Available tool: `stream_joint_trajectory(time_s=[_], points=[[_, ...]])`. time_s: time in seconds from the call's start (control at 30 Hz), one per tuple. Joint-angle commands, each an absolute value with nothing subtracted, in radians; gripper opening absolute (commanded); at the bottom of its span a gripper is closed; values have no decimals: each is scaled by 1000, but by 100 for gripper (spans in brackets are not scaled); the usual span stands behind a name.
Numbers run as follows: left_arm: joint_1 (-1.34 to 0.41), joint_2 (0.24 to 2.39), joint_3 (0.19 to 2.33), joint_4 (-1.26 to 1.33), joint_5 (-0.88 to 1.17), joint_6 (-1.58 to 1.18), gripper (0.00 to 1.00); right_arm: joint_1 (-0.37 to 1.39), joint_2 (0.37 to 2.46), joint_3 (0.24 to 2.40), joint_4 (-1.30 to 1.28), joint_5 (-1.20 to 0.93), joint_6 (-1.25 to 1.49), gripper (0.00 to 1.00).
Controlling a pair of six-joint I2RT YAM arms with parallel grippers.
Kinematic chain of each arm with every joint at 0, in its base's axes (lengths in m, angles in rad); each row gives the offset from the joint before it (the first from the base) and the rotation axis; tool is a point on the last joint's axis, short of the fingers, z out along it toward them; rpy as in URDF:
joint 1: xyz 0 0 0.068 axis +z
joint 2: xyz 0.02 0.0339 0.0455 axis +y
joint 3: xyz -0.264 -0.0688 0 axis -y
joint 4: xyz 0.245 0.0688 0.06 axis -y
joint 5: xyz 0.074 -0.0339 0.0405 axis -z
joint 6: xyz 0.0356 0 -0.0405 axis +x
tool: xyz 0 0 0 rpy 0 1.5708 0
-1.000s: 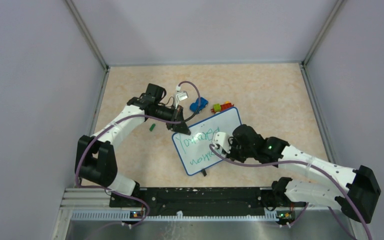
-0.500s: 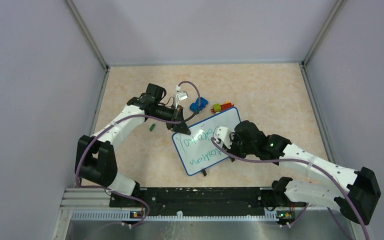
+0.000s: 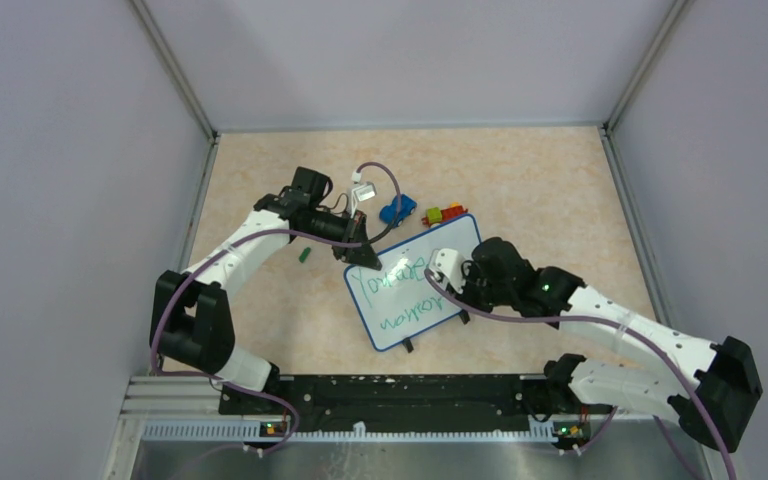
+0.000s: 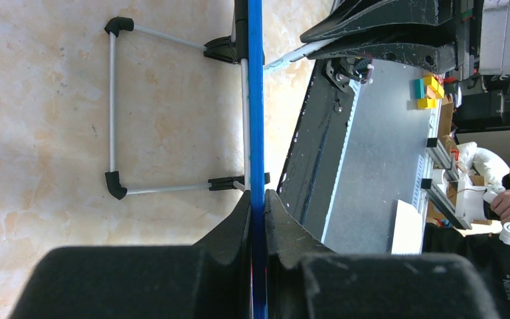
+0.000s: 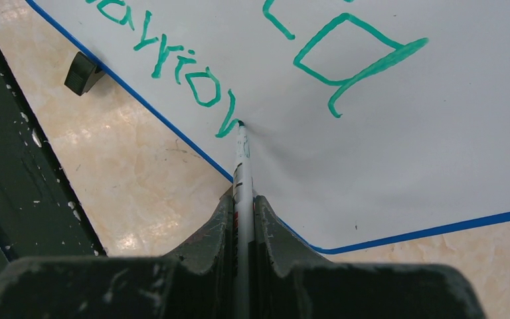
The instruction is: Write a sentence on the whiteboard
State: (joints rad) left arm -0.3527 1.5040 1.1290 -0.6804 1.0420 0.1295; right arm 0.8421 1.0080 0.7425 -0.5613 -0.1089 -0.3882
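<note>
Whiteboard (image 3: 457,236) sits mid-surface at a diagonal, and the left gripper (image 4: 257,199) is pinched shut on its blue rim at the far-left corner. Right gripper (image 5: 244,199) is clamped tight on the marker (image 5: 241,149), with the tip touching the board right at the end of the sentence's (image 3: 392,283) second green line. My guess is the next strokes run along that line toward the board's right edge.

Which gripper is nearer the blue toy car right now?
Left. The left gripper clamps the whiteboard rim just short of the blue toy car; the right gripper holds a marker on the board, farther toward the bases.
</note>
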Motion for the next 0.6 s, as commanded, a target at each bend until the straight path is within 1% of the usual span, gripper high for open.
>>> stream_joint_trajectory(time_s=[0.0, 0.1, 0.27, 0.57], points=[[-360, 1529, 1135, -669, 1026, 145, 0, 811, 988, 789, -510, -60, -394, 0], [-360, 1531, 1134, -668, 1027, 146, 0, 810, 976, 787, -532, -87, -399, 0], [-360, 1537, 1139, -670, 1031, 144, 0, 810, 941, 804, -599, -204, -424, 0], [-360, 1529, 1137, -666, 1032, 146, 0, 808, 899, 767, -595, -78, -406, 0]])
